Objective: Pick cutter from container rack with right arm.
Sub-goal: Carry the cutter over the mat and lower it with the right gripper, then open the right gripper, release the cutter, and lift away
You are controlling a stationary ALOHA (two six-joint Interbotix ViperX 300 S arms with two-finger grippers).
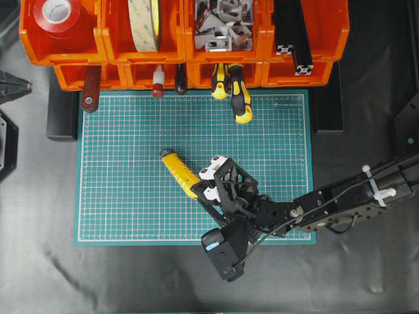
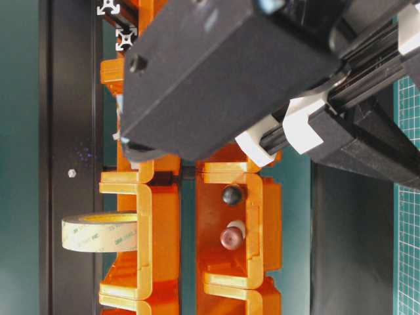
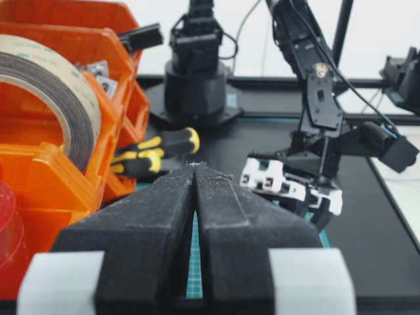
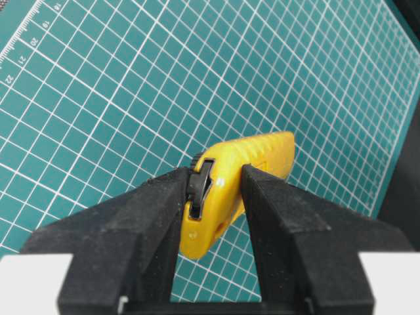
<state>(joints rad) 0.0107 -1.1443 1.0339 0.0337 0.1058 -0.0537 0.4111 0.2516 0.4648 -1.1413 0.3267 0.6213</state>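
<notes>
The yellow cutter [image 1: 178, 171] lies slantwise over the green cutting mat, its dark end pointing up-left, well clear of the orange container rack [image 1: 105, 55] at the back. My right gripper [image 1: 198, 185] is shut on the cutter's near end. In the right wrist view the two black fingers [image 4: 151, 216] press both sides of the cutter [image 4: 252, 154], by its black slider. My left gripper [image 3: 195, 168] is shut and empty, beside the rack [image 3: 39, 184]; its fingertips show at the left edge of the overhead view.
Two yellow-and-black screwdrivers [image 1: 236, 98] hang from the rack's lower bins. The bins hold a red tape roll [image 1: 57, 13], a beige tape roll [image 1: 147, 23], metal brackets [image 1: 222, 26] and black profiles [image 1: 291, 33]. The green mat [image 1: 131, 196] covers the table's middle.
</notes>
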